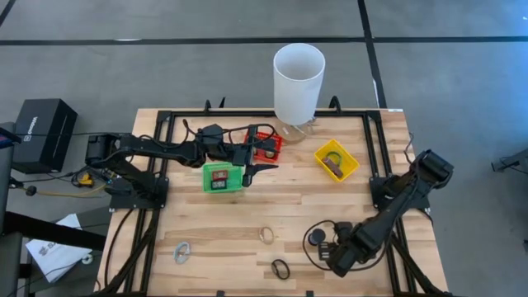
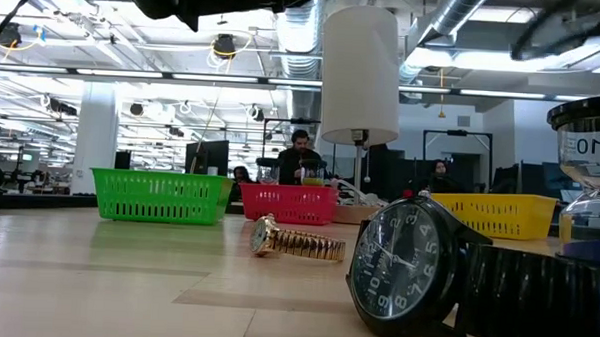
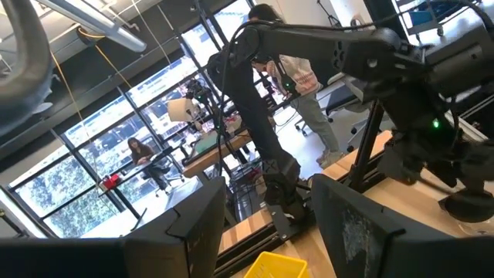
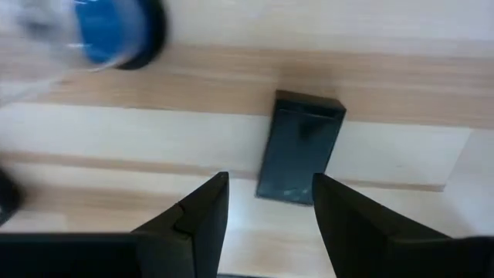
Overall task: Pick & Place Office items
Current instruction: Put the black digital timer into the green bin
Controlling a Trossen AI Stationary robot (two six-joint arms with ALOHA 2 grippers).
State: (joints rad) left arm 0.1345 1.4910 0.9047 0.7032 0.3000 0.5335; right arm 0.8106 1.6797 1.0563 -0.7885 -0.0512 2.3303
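Note:
My right gripper (image 1: 332,252) (image 4: 266,207) hangs open near the table's near right corner, pointing down. A small black rectangular piece (image 4: 298,157) lies flat on the wood, its near end between my fingertips, untouched. A black-topped hourglass (image 1: 316,238) (image 4: 116,29) stands close by. A gold watch (image 1: 266,234) (image 2: 295,242), a black watch (image 1: 280,269) (image 2: 417,265) and a silvery clip (image 1: 181,250) lie on the table. My left gripper (image 1: 259,165) (image 3: 270,224) is open and holds nothing, up in the air between the green and red baskets.
The green basket (image 1: 221,176) holds small red and black pieces. Behind it sit the red basket (image 1: 266,145) and, to the right, the yellow basket (image 1: 337,159) with a dark item. A tall white cylinder (image 1: 297,82) stands at the far edge. People sit beyond the table.

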